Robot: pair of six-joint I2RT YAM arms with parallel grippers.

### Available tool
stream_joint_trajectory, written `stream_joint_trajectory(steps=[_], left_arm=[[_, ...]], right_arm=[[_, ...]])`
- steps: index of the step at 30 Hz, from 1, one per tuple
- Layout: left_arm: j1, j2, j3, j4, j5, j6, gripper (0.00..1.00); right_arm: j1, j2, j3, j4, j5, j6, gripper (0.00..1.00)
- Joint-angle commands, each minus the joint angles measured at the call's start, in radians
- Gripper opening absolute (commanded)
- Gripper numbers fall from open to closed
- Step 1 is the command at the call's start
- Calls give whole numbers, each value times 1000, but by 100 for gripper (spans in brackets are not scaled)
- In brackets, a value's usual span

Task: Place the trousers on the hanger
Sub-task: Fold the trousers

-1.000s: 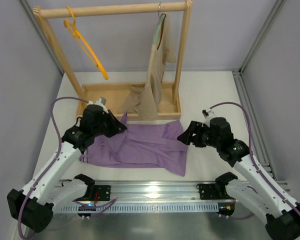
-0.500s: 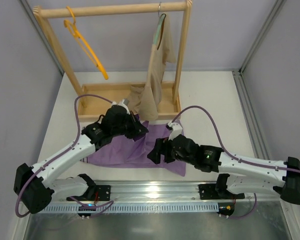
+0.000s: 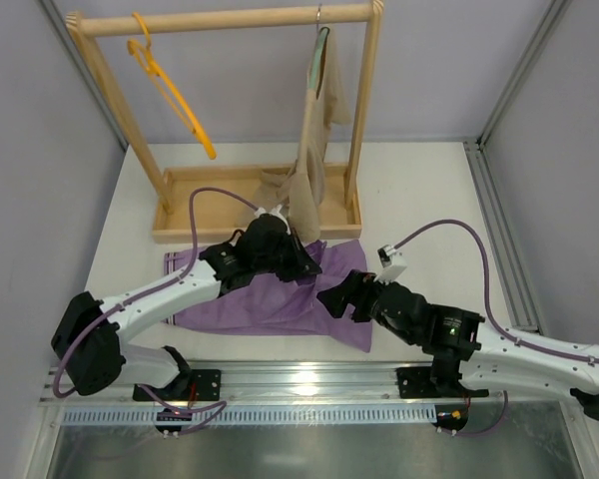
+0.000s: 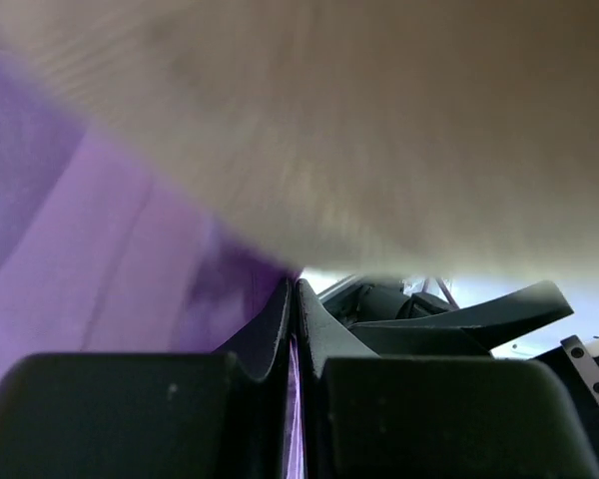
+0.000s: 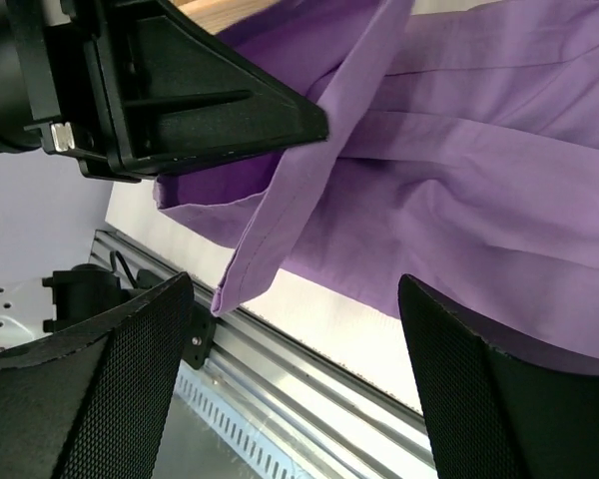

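White table (image 3: 419,190) with a wooden rack (image 3: 230,18) at its far side; the rack's top bar spans two uprights that rise from a shallow base tray (image 3: 195,205). The trousers (image 3: 250,299), lilac-purple, lie spread on the table just in front of the base tray, between the two arms. Their near edge is close to the metal rail (image 3: 299,379) at the table's front. A beige garment (image 3: 314,150) hangs from a grey-green hanger (image 3: 322,45) near the right end of the top bar, and its lower end reaches into the base tray. The hanger (image 3: 170,95), orange-yellow, hangs tilted by its hook from the left end of the top bar, well apart from the trousers. The left gripper (image 3: 301,267) is over the far edge of the trousers, near the foot of the beige garment. Its fingers are pressed together on a fold of the purple cloth: a sliver shows between them in the left wrist view, and the right wrist view shows that fold drawn up from the rest of the fabric to the fingertips. The right gripper (image 3: 335,299) hovers just beside it over the right part of the trousers, fingers spread wide above the cloth; whether they touch it cannot be told.
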Motion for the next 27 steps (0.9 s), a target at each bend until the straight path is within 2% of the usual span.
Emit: stream_joint_trajectory(steps=[1, 9, 14, 15, 17, 21, 23, 27], left_arm=[[-27, 28, 62, 94, -11, -16, 0], [-65, 108, 125, 97, -30, -20, 0], [-82, 148, 141, 106, -31, -26, 1], [-85, 152, 141, 110, -33, -29, 6], [-93, 169, 148, 115, -34, -35, 8], [-96, 195, 176, 103, -28, -30, 27], [-99, 200, 187, 98, -28, -26, 32], [-105, 184, 205, 83, -31, -9, 44]], right_arm=[[4, 44, -15, 122, 21, -59, 86], [6, 188, 27, 169, 0, -50, 87], [6, 202, 7, 219, -26, -29, 89], [7, 198, -13, 226, -26, -24, 89], [9, 175, -34, 249, -31, -24, 89], [12, 121, -91, 275, -19, -27, 91], [12, 87, -105, 260, -3, -3, 92], [12, 11, -136, 99, 69, 95, 92]])
